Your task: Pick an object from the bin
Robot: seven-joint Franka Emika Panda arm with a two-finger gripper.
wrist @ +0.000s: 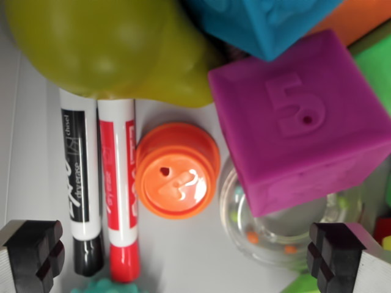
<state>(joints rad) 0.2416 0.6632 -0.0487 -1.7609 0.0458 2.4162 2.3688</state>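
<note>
We look straight down into the bin w/ our gripper point(183, 256) spread wide, holding nothing. The orange cup point(177, 170) stands upside down between the fingertips, just ahead of them, beside the red marker point(119, 189).

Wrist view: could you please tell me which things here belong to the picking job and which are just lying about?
Job in hand:
gripper, open, fingers either side
orange cup, centred between the fingers, the likeliest pick
bin floor

Lying about, though any could be picked:
black marker
red marker
purple block
blue block
yellow-green toy
clear ring
</note>
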